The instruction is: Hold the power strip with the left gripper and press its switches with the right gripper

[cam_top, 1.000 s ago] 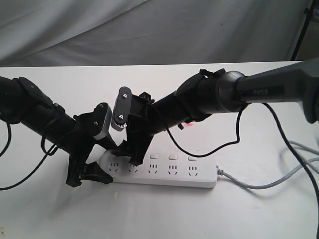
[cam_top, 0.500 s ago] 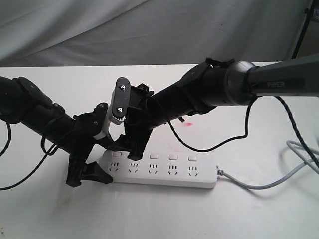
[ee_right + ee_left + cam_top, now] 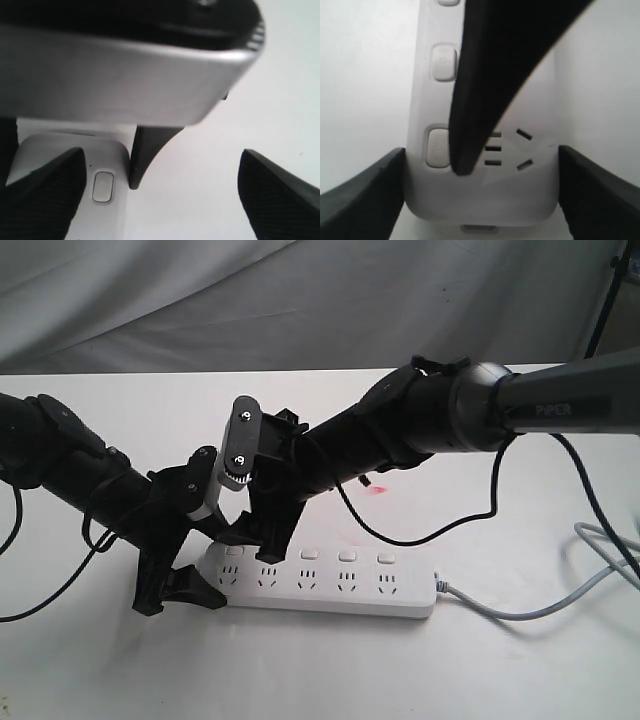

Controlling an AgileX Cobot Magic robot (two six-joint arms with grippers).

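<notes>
Over the last second your right gripper (image 3: 258, 538) has lifted and tilted, then stopped. Its fingers stand wide with nothing between them, one tip just beside the first switch (image 3: 438, 147); contact is unclear. The power strip (image 3: 400, 595) lies flat on the surface (image 3: 330, 670), and your left gripper (image 3: 220, 570) holds its left end between its fingers. The hold looks ready, but that switch seems not yet pressed.

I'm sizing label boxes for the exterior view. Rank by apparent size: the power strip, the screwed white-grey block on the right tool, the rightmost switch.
1. power strip
2. white-grey block on the right tool
3. rightmost switch, clearly smallest
The block rides higher, perhaps nearer the camera, so it may look oversized.
</notes>
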